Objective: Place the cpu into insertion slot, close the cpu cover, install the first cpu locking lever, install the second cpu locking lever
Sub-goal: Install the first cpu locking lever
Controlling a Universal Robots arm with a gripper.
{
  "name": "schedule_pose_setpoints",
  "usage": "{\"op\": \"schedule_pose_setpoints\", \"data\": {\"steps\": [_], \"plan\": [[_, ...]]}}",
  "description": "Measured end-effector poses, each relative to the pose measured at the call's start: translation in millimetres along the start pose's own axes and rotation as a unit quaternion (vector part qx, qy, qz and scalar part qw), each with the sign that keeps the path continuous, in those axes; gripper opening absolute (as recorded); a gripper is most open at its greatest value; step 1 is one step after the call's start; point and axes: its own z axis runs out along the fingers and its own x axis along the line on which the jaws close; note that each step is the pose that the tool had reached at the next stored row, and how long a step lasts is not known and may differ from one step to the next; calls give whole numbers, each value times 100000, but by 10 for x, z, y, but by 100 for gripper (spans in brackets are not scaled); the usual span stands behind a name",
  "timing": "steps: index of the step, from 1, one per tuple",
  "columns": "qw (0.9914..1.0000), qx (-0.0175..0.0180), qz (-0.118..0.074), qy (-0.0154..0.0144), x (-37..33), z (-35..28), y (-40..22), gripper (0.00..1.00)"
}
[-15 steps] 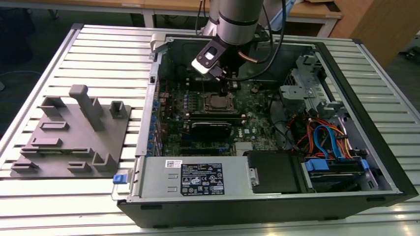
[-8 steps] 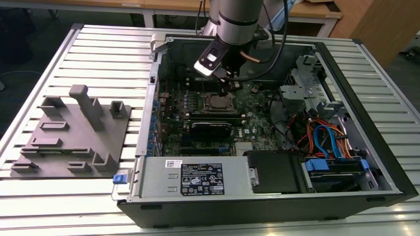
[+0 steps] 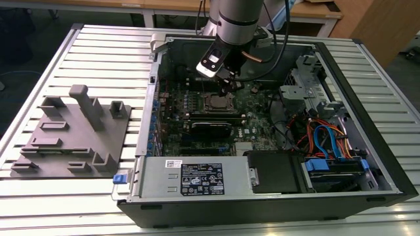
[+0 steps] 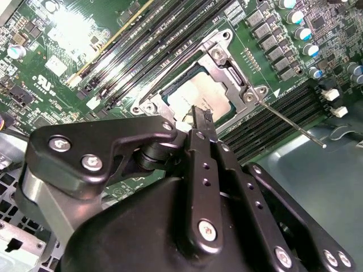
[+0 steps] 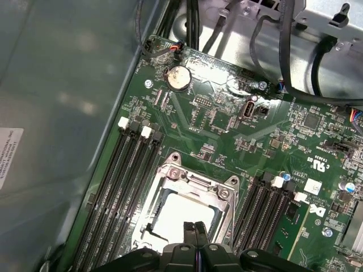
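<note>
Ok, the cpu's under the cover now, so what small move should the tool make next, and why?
Probably slide the shut tool sideways to the lever, which sticks out free from a corner of the cover. The cpu sits under the cover, and the tool is over the cpu rather than the lever, so the lever seems the part left unlatched.

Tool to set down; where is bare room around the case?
In the exterior view, bare table slats behind the grey fixture and in front of it. Crowded inside the case, where the gripper hangs over the cpu.

Ribbed metal table (image 3: 98, 44), wooden desks (image 3: 321, 12) behind, dark floor (image 3: 72, 17).
</note>
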Motion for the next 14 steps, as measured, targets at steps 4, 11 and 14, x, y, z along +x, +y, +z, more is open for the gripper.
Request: {"op": "schedule_pose_setpoints", "data": {"steps": [4,11,14], "plan": [[100000,0,-6,1,0,0,0,10],[100000,3,-105,1,0,0,0,10],[99994,37,-1130,-3,0,0,0,10]]}}
